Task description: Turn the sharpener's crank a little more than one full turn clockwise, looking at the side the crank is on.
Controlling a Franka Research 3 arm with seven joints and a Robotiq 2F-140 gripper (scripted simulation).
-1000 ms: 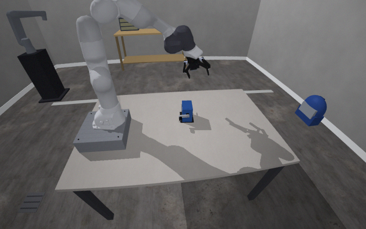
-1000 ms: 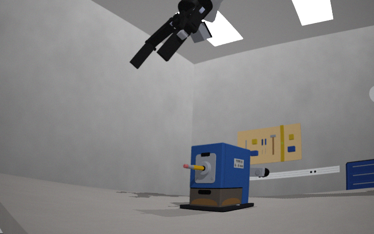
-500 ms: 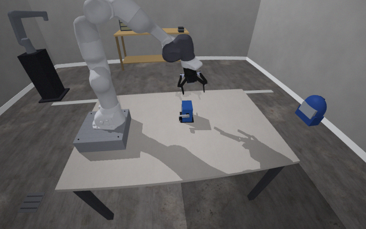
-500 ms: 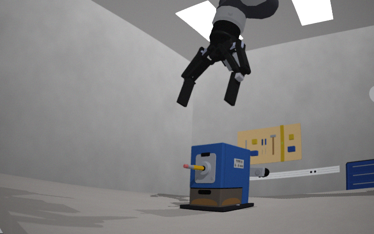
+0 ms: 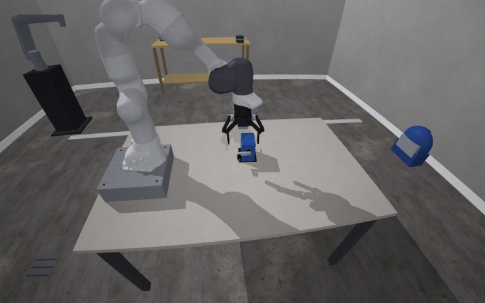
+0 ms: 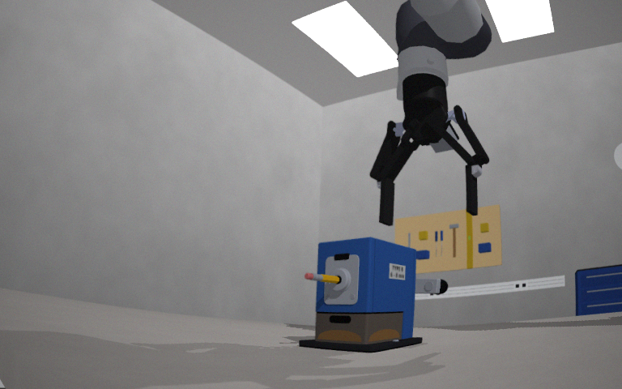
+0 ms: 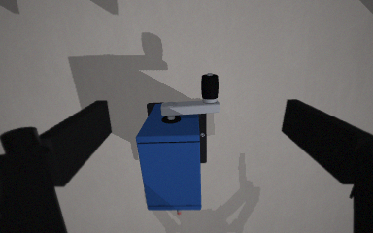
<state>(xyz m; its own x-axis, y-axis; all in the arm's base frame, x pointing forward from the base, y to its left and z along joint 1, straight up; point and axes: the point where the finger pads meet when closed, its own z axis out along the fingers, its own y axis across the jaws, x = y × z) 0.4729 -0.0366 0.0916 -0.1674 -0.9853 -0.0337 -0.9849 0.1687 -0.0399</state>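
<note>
A blue box-shaped sharpener (image 5: pixel 247 146) stands on a black base in the middle of the table; it also shows in the exterior view (image 6: pixel 364 288) and in the wrist view (image 7: pixel 171 162). Its grey crank arm (image 7: pixel 190 108) with a black knob (image 7: pixel 210 87) sits on the side facing the near table edge (image 5: pixel 244 154). A pencil (image 6: pixel 321 278) sticks out of the opposite side. My gripper (image 6: pixel 428 217) is open and empty, hanging above the sharpener, fingers pointing down, apart from it (image 5: pixel 242 138).
The arm's grey mount block (image 5: pixel 137 175) stands on the table's left part. A wooden shelf stands behind the table. A blue helmet-like object (image 5: pixel 413 144) lies on the floor at the right.
</note>
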